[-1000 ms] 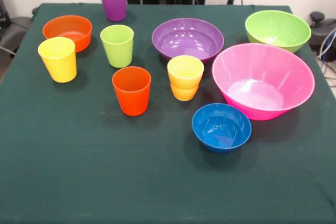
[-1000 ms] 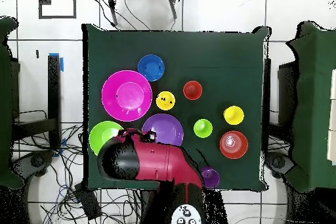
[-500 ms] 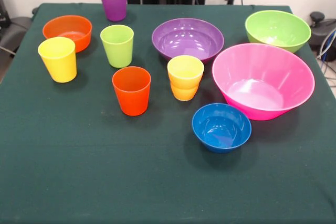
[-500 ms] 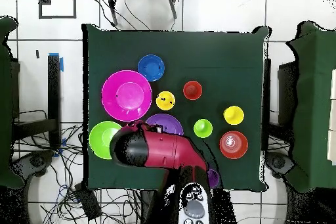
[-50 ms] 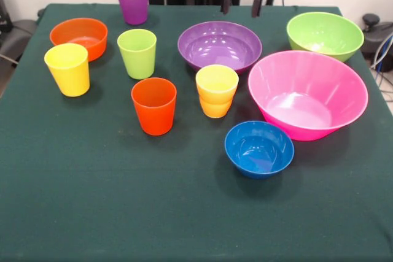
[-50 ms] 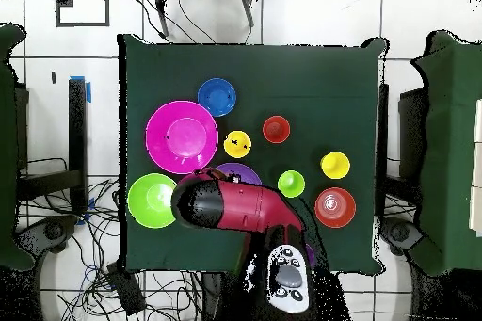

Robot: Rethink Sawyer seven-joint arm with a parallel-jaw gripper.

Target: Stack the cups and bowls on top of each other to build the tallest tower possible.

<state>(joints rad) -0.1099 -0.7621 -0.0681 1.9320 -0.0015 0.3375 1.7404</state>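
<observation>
My gripper (image 5: 240, 4) hangs open and empty at the far edge, above and behind the purple bowl (image 5: 219, 45). On the right stand the lime green bowl (image 5: 324, 35), the big pink bowl (image 5: 307, 93) and the blue bowl (image 5: 258, 148); the orange bowl (image 5: 78, 36) is far left. The cups stand upright and apart: purple (image 5: 132, 1), lime green (image 5: 137, 53), yellow (image 5: 67, 69), orange-red (image 5: 153, 105), and a yellow-orange one (image 5: 216, 90) with a stepped side. In the overhead view the arm (image 6: 235, 206) covers most of the purple bowl (image 6: 235, 168).
A dark green cloth (image 5: 184, 213) covers the table, with a wide bare stretch at its near side. Cables and chair parts lie on the floor around the table (image 6: 94, 242).
The arm has swung across over the purple bowl, and the gripper has come down into the front view at the top edge. No cup or bowl has moved.
</observation>
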